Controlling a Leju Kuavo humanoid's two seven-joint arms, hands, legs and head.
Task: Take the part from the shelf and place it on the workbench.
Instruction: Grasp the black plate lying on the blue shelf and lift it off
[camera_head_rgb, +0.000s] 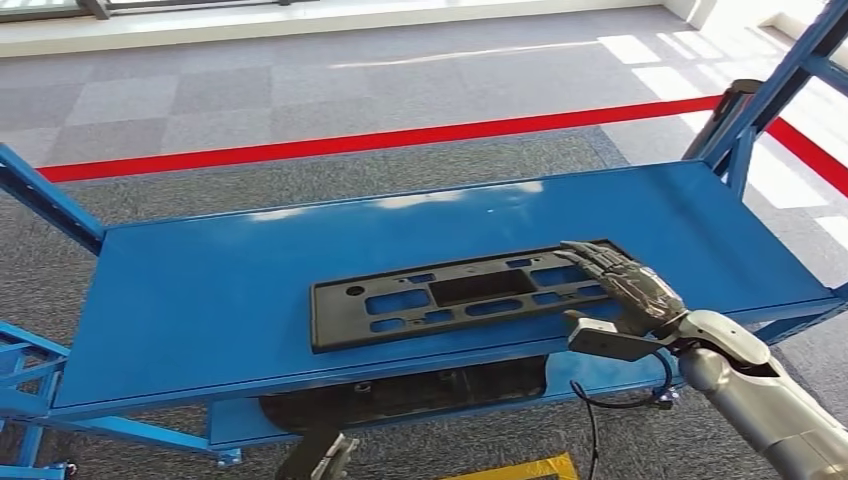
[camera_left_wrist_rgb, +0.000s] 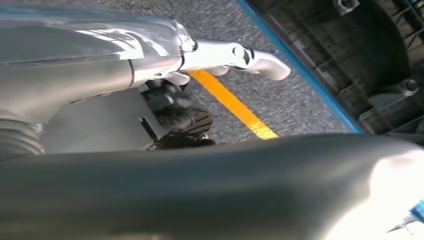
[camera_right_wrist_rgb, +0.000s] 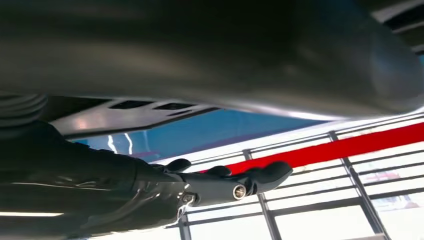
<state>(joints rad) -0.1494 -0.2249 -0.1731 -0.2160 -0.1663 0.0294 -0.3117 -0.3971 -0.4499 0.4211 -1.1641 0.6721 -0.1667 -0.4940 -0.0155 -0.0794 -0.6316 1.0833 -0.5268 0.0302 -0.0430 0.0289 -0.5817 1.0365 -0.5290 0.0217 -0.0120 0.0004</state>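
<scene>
The part (camera_head_rgb: 455, 297) looked like matt black moulded plastic, pierced with cut-outs. The shelf (camera_head_rgb: 250, 270) was smooth blue-painted metal with a soft sheen reflecting the windows. The right hand (camera_head_rgb: 625, 295) had dark glossy fingers and a silvery metal forearm. The floor (camera_head_rgb: 300, 100) was rough grey carpet crossed by glossy red tape (camera_head_rgb: 400, 138).

There is one black part (camera_head_rgb: 455, 295) with holes in it, lying flat on one blue shelf (camera_head_rgb: 230, 280). One more dark part (camera_head_rgb: 400, 392) sits on the level below. One robot hand (camera_head_rgb: 625, 290) is at the right. One red line (camera_head_rgb: 380, 140) runs across the far floor. One yellow line (camera_head_rgb: 520, 470) is near.
</scene>
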